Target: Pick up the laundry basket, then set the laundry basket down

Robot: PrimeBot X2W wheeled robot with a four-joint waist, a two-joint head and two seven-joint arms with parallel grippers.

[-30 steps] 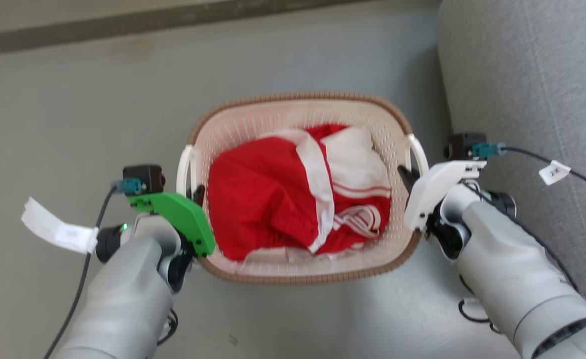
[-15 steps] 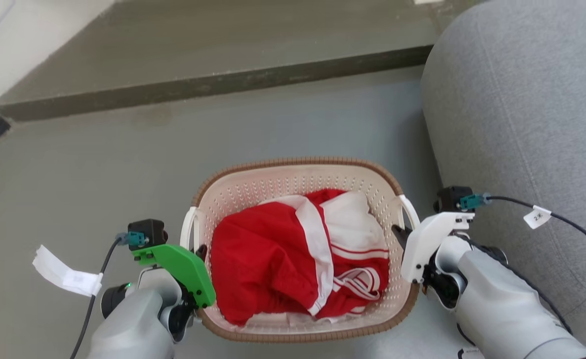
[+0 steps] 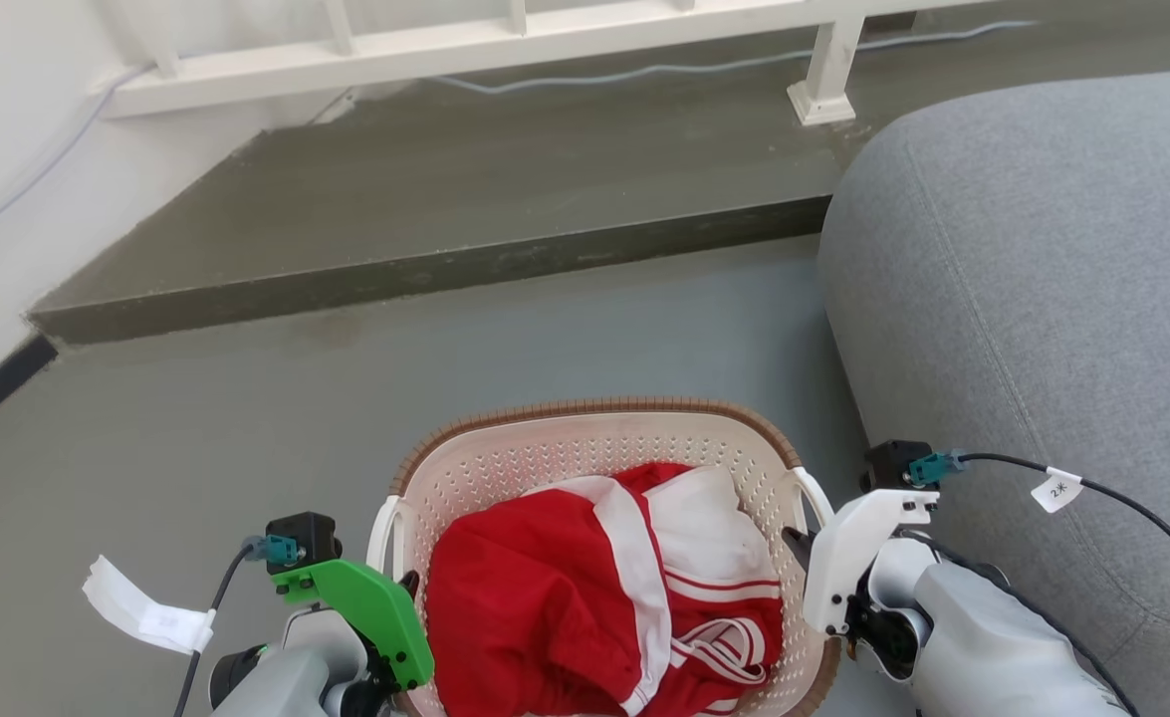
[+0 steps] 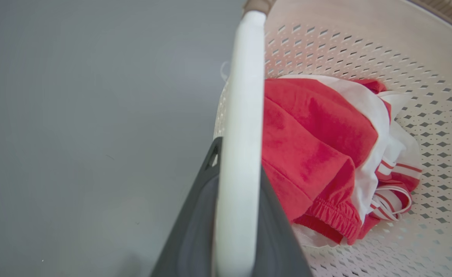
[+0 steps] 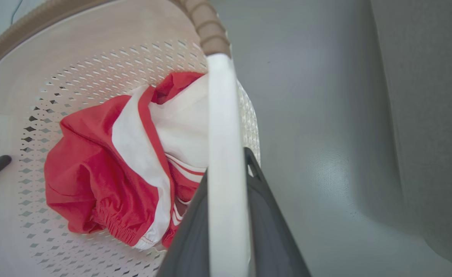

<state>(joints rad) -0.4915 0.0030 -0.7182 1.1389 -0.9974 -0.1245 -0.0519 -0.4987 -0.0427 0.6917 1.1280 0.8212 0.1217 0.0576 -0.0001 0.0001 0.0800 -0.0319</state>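
Both hands are clamped on the laundry basket [image 3: 565,463], which sits at 6 o'clock in the head view, between my arms and low in frame. Left gripper [image 3: 402,581] pinches the left handle [image 4: 241,134]; the left wrist view has a dark finger on each side of the white bar. Right gripper [image 3: 796,546] does the same on the right handle [image 5: 224,154]. The red and white garment [image 3: 585,607] is bunched inside, below the brown rim. The basket bottom is hidden, so I can't tell if it is clear of the floor [image 3: 246,418]; my guess is I'm in the carry part of the task.

To do this well, keep both wrists level and the same distance apart so the handles don't twist or slip out of the thin fingers. Then lower straight down, and only let go once the base is flat.

For room, the grey sofa [image 3: 1023,299] is at 3 o'clock, just beside my right arm, so that side is tight and the cable could snag there. A raised concrete step [image 3: 425,269] crosses at 12 o'clock, with a white railing [image 3: 505,40] beyond it. There is open floor from 9 to 11 o'clock, which looks like the best set-down area.
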